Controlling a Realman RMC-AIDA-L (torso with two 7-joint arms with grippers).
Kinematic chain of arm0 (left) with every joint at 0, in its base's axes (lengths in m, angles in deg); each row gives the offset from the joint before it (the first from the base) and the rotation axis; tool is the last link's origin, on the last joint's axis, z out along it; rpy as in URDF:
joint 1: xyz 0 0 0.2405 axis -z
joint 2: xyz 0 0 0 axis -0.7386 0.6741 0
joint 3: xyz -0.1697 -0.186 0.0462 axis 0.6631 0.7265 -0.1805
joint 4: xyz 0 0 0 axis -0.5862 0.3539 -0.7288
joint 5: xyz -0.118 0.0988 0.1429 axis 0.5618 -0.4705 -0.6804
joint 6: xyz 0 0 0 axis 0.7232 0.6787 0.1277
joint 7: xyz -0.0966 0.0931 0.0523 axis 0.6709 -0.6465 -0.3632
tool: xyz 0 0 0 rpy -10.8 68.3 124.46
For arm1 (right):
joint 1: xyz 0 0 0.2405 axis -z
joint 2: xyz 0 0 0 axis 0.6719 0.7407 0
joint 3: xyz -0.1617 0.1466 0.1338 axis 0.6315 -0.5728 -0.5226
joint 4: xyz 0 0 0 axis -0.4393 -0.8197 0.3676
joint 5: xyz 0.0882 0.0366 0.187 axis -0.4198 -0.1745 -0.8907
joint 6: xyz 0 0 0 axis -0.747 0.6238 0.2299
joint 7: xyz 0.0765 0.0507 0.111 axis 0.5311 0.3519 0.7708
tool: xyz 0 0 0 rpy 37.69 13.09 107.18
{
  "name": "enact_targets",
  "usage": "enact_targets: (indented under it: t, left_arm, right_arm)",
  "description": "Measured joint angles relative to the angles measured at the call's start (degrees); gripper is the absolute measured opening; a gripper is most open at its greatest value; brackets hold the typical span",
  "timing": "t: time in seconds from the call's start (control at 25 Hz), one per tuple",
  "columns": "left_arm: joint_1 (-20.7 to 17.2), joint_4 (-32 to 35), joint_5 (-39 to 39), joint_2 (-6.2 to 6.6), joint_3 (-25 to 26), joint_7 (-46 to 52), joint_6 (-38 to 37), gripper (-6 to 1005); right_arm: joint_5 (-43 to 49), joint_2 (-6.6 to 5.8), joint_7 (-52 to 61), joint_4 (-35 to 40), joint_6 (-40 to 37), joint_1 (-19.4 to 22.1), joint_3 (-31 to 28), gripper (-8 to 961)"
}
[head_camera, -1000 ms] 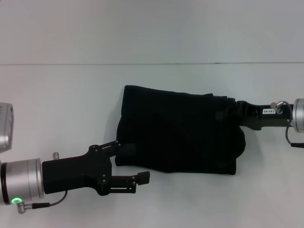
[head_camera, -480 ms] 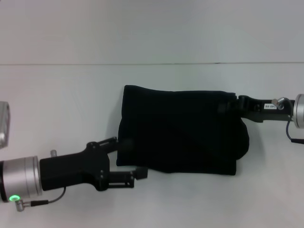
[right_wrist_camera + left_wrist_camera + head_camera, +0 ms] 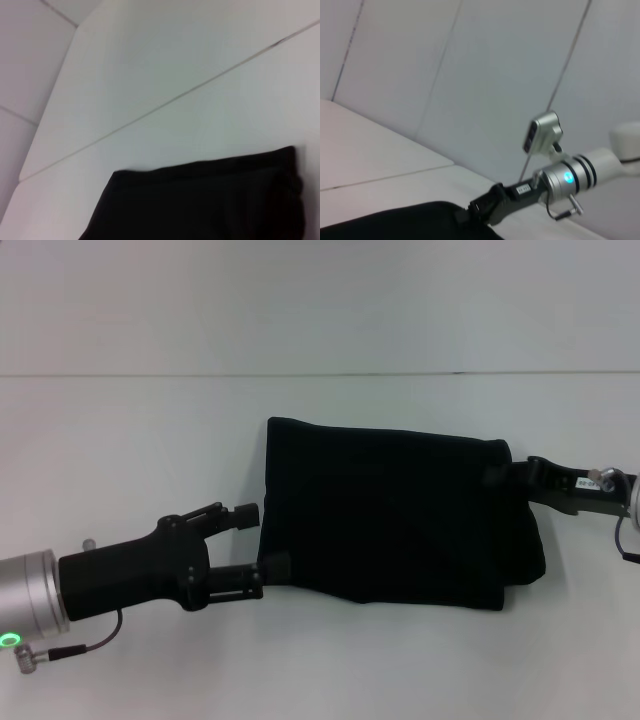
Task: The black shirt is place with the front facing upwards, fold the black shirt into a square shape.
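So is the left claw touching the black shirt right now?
Not touching. In the head view the left claw sits at the black shirt's left edge, its lower finger overlapping the cloth but raised above it.

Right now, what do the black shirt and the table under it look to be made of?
The black shirt looks like soft matte knit cloth: it lies in a folded slab with rounded, slumped edges and no shine. The table looks like a hard, smooth white board, probably laminate, with a faint sheen and one thin straight seam; the exact material cannot be told.
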Motion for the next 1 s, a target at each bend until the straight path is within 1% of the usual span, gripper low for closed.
enact_targets:
  t: [0.04, 0.12, 0.2, 0.28, 0.4, 0.48, 0.6, 0.68, 0.76, 0.92, 1.0]
  left_arm:
    - [0.1, -0.02, 0.0, 0.0, 0.41, 0.52, -0.04, 945]
    - [0.24, -0.06, 0.0, 0.0, 0.93, 1.37, -0.15, 945]
    - [0.31, -0.08, 0.0, 0.0, 1.45, 2.31, -0.17, 945]
    - [0.36, -0.19, 0.0, -0.02, 2.37, 3.46, -0.2, 945]
    - [0.39, -0.84, 0.0, 0.06, 4.19, 5.28, -0.2, 945]
    - [0.45, -1.3, 0.01, 0.24, 5.2, 6.67, -0.19, 945]
    - [0.57, -2.09, 0.03, 0.56, 6.17, 9.05, 0.14, 946]
    - [0.59, -2.74, 0.04, 0.74, 6.53, 9.99, 0.48, 946]
    - [0.62, -3.29, 0.05, 0.85, 6.99, 11.44, 0.95, 946]
    - [0.63, -4.46, 0.07, 0.98, 7.52, 12.94, 2.05, 946]
    - [0.61, -4.62, 0.07, 1.01, 7.66, 13.6, 2.55, 946]
  right_arm:
    - [-0.54, 0.1, -0.19, 0.03, 0.45, 0.43, -0.03, 78]
    - [-1.36, 0.09, -0.26, 0.05, 0.95, 1.19, -0.11, 166]
    - [-2.58, -0.19, -0.29, 0.22, 1.09, 2.41, -0.39, 254]
    - [-5.08, -0.4, -1.36, 0.65, 0.56, 4.37, -1.13, 330]
    - [-11.22, -0.66, -8.4, 1.13, -2.66, 8.11, -3.18, 425]
    - [-16.07, -0.57, -16.96, 1.22, -6.47, 10.59, -4.36, 488]
    - [-22.44, 0.22, -31.64, 1.24, -12.99, 13.14, -5.14, 587]
    - [-23.61, 0.89, -39.65, 1.24, -15.84, 13.33, -4.78, 656]
    - [-23.06, 1.66, -46.62, 1.1, -16.99, 12.55, -3.65, 725]
    - [-21.04, 3.58, -58.01, 0.35, -16.42, 10.2, -0.31, 862]
    - [-20.69, 3.84, -62.75, -1.33, -15.43, 8.88, 1.72, 930]
